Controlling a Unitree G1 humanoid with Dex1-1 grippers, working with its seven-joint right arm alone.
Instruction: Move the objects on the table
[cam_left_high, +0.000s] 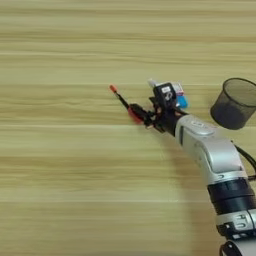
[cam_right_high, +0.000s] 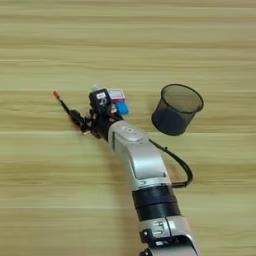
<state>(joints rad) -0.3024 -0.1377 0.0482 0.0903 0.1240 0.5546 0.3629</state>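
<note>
Pen (cam_left_high: 121, 100) lies flat on table (cam_left_high: 60, 165), left of mesh cup (cam_right_high: 176, 109). End effector (cam_left_high: 142, 116) at pen's lower end; can't tell if pinching it. Pen looks light, thin, stiff, rolls easy. Best pinched mid-shaft. Small box (cam_right_high: 116, 95) just behind.

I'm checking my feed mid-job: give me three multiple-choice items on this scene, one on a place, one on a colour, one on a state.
1. Where is the black mesh cup relative to the right gripper?
A. To its right
B. To its left
C. Under it

2. What colour is the pen tip pointing away from the gripper?
A. Green
B. Red
C. White

3. How does the cup stand?
A. Flat on its side
B. Upside down
C. Mouth open, facing up

Answers: 1 A, the cup sits right of the arm. 2 B, the far tip is red. 3 C, its open rim shows.
</note>
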